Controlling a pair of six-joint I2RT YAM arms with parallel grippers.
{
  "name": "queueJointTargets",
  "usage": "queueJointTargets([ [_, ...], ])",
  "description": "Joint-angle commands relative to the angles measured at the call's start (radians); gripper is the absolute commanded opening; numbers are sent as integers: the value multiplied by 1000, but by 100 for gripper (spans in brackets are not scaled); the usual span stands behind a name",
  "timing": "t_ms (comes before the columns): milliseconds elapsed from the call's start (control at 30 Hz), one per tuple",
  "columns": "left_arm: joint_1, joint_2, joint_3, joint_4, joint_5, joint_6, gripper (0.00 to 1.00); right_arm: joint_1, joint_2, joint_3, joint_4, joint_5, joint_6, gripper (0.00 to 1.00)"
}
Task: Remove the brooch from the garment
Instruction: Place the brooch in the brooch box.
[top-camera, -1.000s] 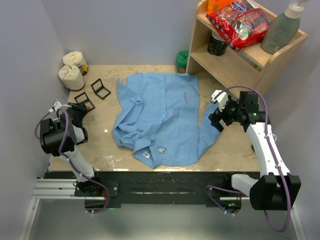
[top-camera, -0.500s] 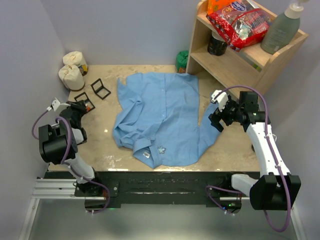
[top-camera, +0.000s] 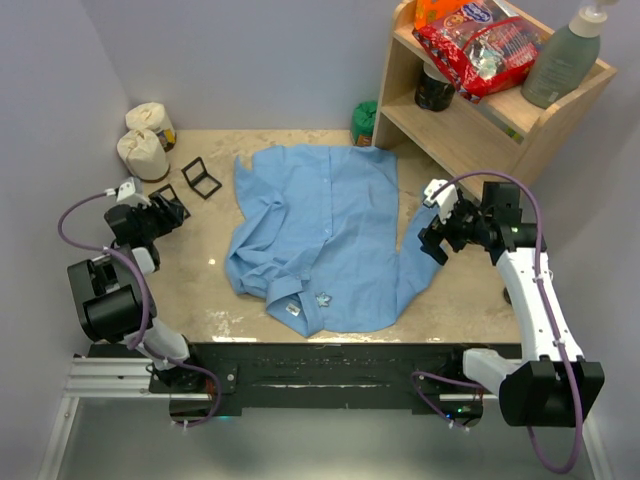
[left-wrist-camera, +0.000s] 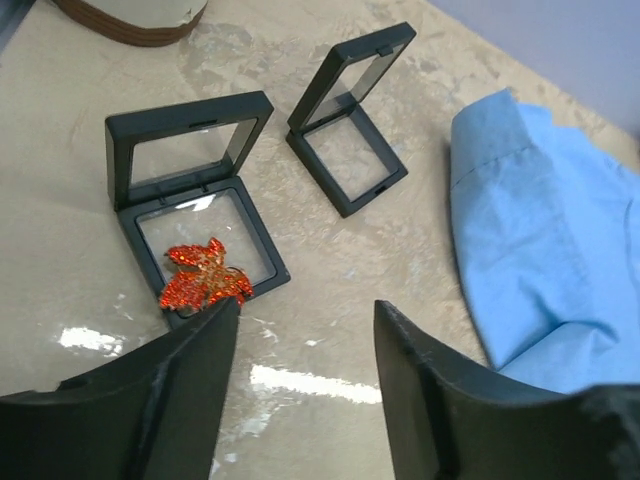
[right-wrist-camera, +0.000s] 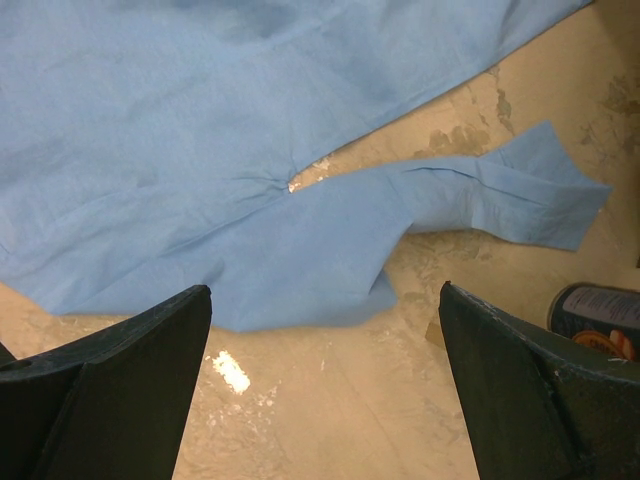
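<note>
The garment (top-camera: 320, 220) lies spread at the centre of the table (top-camera: 190, 285). A small silvery item, taken to be the brooch (top-camera: 322, 298), sits on the cloth close to the near edge. The left gripper (left-wrist-camera: 305, 335) hovers near the left edge, jaws spread and empty, above an open black display box (left-wrist-camera: 200, 225). An orange-red ornament (left-wrist-camera: 205, 277) rests on the front lip of that box. The right gripper (right-wrist-camera: 325, 300) hangs over the sleeve (right-wrist-camera: 430, 200) toward the right edge, jaws wide apart, holding nothing. Judged step: release of the orange-red ornament at the box. Next, bring one gripper down on the brooch from above. Close on its body only, not on the cloth. Press the fabric just beside it with the other gripper so the shirt cannot lift. Pull slowly, and stop if the cloth tents.
</note>
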Motion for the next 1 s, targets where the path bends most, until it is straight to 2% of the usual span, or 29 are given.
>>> queueJointTargets([
  [0, 10, -63, 67, -161, 64, 207, 65, 0, -11, 53, -25, -39, -5, 99],
  [167, 11, -42, 107, -229, 102, 313, 69, 0, -8, 56, -22, -43, 10, 99],
  [433, 10, -18, 201, -444, 136, 523, 70, 0, -19, 45, -19, -30, 12, 99],
  [600, 10, 38, 265, -519, 90, 581, 70, 0, -15, 44, -19, -31, 13, 99],
  [833, 2, 100, 302, -531, 51, 640, 70, 0, -15, 39, -19, -27, 18, 99],
  [967, -12, 110, 339, -638, 67, 698, 71, -2, -12, 39, -20, -23, 19, 99],
])
